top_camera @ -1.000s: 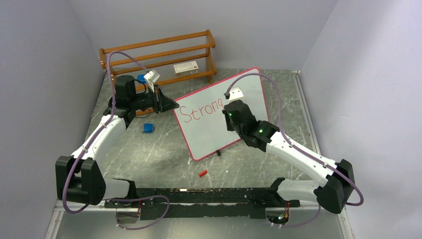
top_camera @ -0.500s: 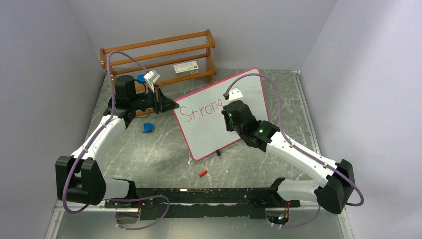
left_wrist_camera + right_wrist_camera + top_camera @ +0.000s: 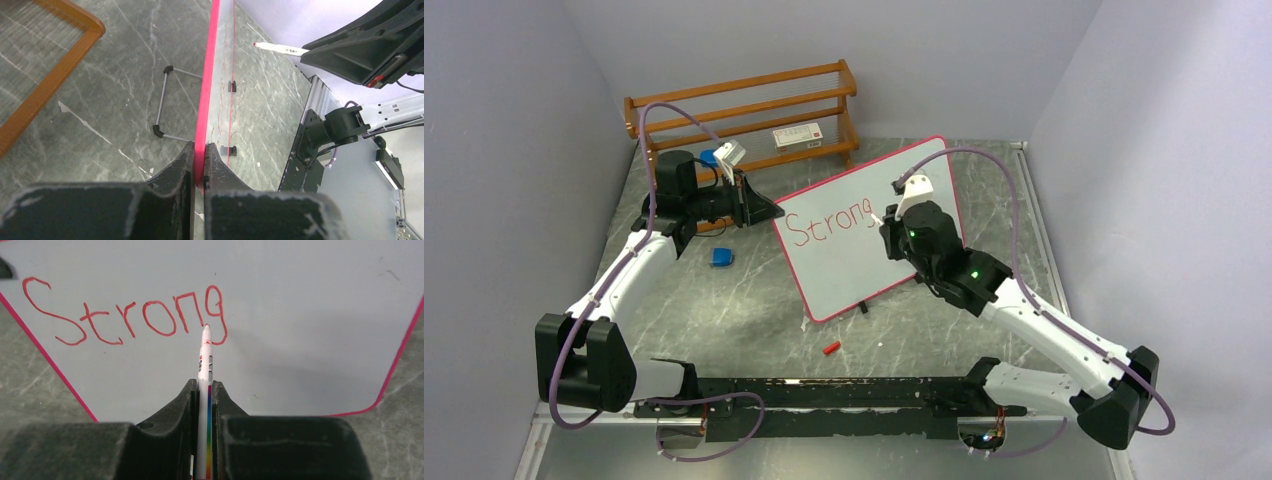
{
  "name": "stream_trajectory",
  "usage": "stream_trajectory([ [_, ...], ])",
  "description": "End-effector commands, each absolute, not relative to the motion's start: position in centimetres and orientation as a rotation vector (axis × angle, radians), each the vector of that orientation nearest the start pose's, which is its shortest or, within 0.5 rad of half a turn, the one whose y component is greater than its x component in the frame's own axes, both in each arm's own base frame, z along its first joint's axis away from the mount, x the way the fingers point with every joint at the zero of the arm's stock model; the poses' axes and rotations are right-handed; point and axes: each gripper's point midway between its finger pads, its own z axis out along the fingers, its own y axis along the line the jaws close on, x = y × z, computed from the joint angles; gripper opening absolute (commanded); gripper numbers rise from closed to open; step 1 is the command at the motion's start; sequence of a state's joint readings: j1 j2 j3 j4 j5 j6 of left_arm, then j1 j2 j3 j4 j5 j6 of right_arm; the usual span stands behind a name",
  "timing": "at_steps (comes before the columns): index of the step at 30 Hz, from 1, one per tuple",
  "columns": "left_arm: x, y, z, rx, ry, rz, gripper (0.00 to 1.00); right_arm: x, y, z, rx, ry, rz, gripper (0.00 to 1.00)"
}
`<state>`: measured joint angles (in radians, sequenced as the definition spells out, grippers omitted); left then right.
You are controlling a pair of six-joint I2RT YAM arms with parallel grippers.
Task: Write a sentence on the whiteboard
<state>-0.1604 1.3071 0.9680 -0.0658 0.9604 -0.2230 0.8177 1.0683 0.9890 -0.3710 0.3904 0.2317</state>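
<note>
The counter [image 3: 754, 310] carries the whiteboard [image 3: 844, 270], which is propped upright on its feet near the middle, slanted towards the far right corner, with a wooden rack [image 3: 744, 100] along the far edge behind it. The board's left rim is gripped by the clenched left hand [image 3: 199, 152], so it is judged to be steadied for writing. A marker [image 3: 205, 355] is clamped in the right hand [image 3: 203, 385], its tip by the tail of the "g"; in the left wrist view it appears just clear of the surface. Of the sentence [image 3: 128, 320], only "Strong" is written. The step in hand is judged to be the break after the first word. The next move calls for shifting the tip to bare board and pressing lightly. A red cap [image 3: 830, 349] lies near the counter's near edge.
</note>
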Motion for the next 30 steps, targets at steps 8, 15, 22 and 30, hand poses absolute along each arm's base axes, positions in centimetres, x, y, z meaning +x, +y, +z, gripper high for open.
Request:
stream_trajectory([
  [8,30.4,-20.6,21.2,0.613,1.978,-1.155,0.05,28.7,17.4,26.6,-0.247,1.905,0.130,0.00],
  [15,30.4,-20.6,21.1,0.616,1.979,-1.157,0.05,30.3,17.3,26.2,-0.272,1.914,0.150,0.00],
  [22,30.4,-20.6,21.0,0.616,1.981,-1.160,0.05,31.0,18.1,26.2,-0.315,1.907,0.188,0.00],
  [30,30.3,-20.6,21.1,0.620,1.979,-1.158,0.05,31.7,18.4,25.9,-0.333,1.909,0.199,0.00],
])
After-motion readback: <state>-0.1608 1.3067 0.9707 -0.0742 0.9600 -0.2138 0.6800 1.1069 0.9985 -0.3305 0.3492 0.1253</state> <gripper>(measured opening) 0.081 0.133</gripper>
